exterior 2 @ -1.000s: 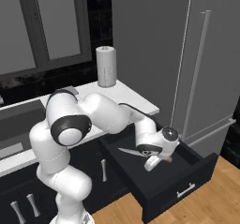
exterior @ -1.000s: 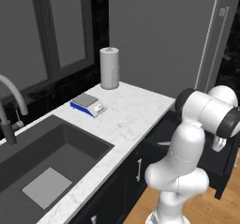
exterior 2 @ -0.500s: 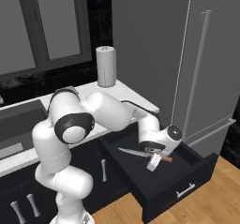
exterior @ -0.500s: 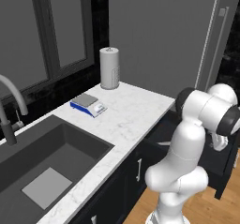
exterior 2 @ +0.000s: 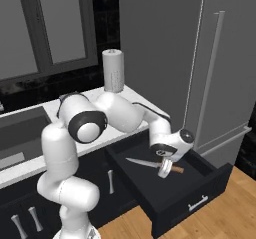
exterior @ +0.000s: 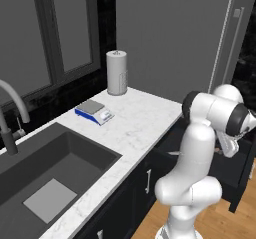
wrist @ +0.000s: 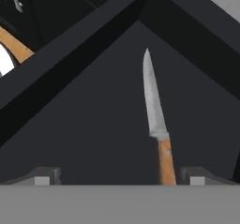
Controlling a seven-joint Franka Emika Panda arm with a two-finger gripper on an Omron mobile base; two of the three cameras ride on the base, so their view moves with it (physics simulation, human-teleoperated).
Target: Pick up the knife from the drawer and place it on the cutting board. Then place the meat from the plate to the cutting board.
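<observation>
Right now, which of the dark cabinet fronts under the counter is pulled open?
The wide drawer at the counter's right end, next to the tall fridge. It stands pulled out with the knife inside, under the open gripper.

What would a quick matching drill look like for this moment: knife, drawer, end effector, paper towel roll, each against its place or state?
Things:
1. knife
2. drawer
3. end effector
4. paper towel roll

Places or states:
A. pulled out from the cabinet front
B. standing upright at the back of the counter
C. lying flat on the dark drawer floor
D. open, poised above the brown handle

Pairs: 1-C, 2-A, 3-D, 4-B
</observation>
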